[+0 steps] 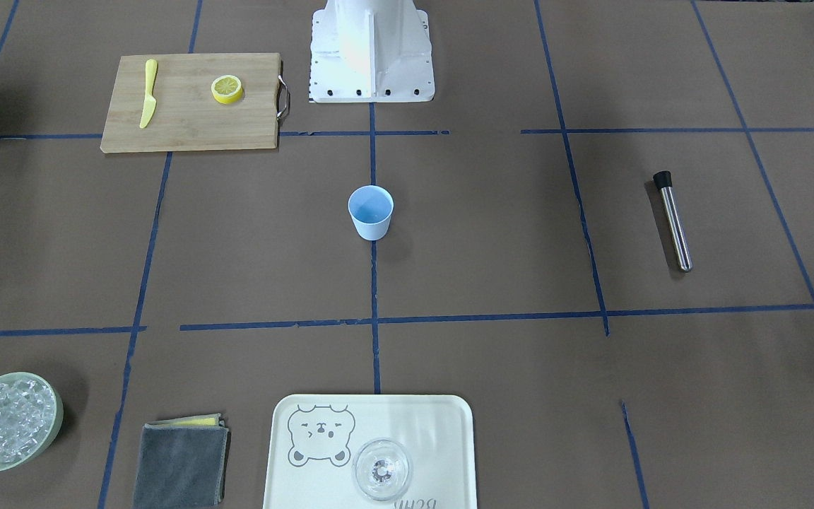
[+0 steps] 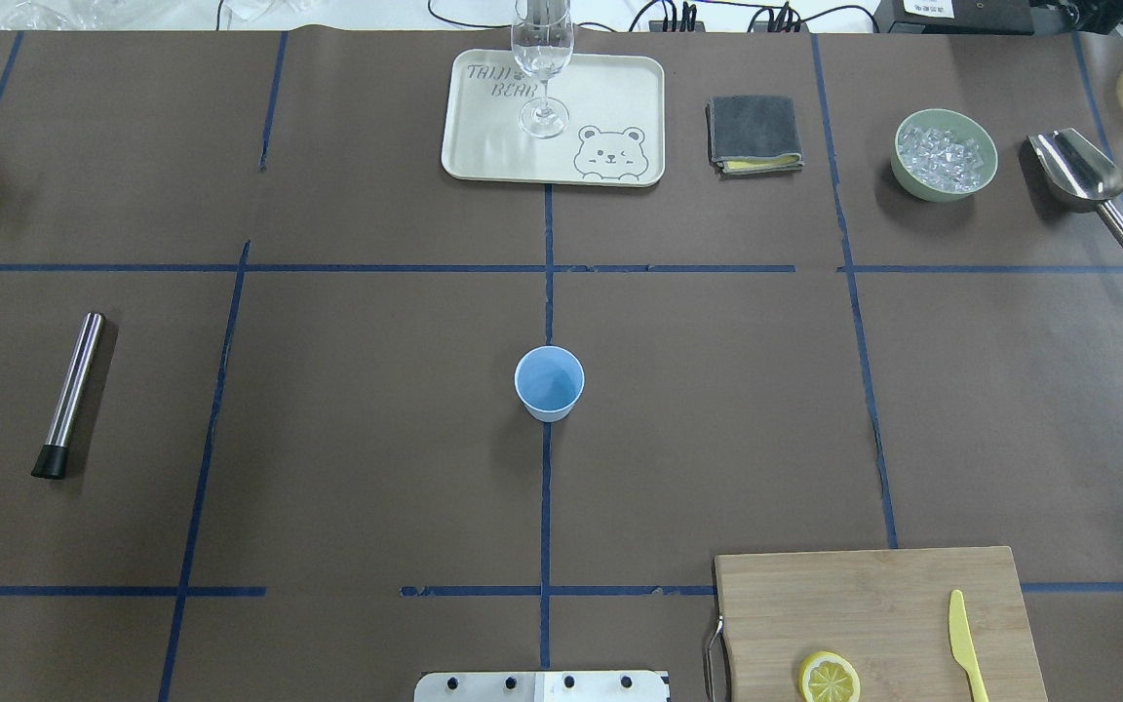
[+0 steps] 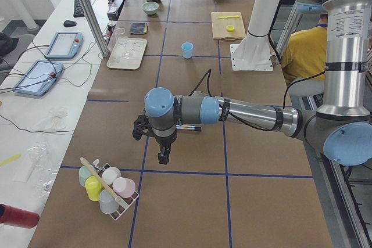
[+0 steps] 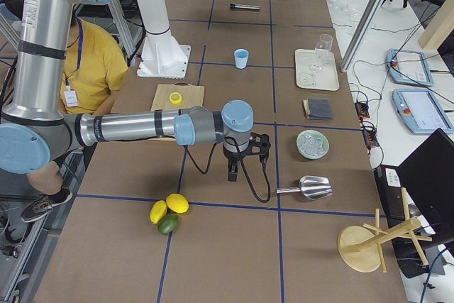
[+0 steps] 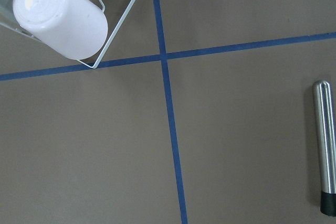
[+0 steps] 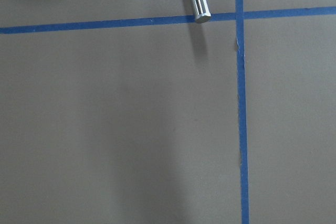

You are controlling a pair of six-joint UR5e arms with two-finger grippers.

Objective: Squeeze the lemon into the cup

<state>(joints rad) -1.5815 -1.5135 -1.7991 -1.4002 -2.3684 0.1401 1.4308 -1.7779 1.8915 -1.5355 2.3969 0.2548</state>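
The lemon slice (image 1: 227, 88) lies cut face up on a wooden cutting board (image 1: 188, 120) near the robot's base; it also shows in the overhead view (image 2: 829, 678). The light-blue cup (image 1: 370, 212) stands upright at the table's middle (image 2: 549, 382), apart from the board. My left gripper (image 3: 164, 156) hangs over the table's left end, far from both, and shows only in the side view. My right gripper (image 4: 232, 174) hangs over the right end, also far from both. Both are open.
A yellow knife (image 2: 966, 648) lies on the board. A steel muddler (image 2: 69, 393) lies at the left. At the far edge are a tray (image 2: 493, 136) with a glass (image 2: 544, 58), a grey cloth (image 2: 755, 134), an ice bowl (image 2: 945, 154) and a scoop (image 2: 1078, 175). A cup rack (image 3: 107, 187) stands off to the side of my left gripper.
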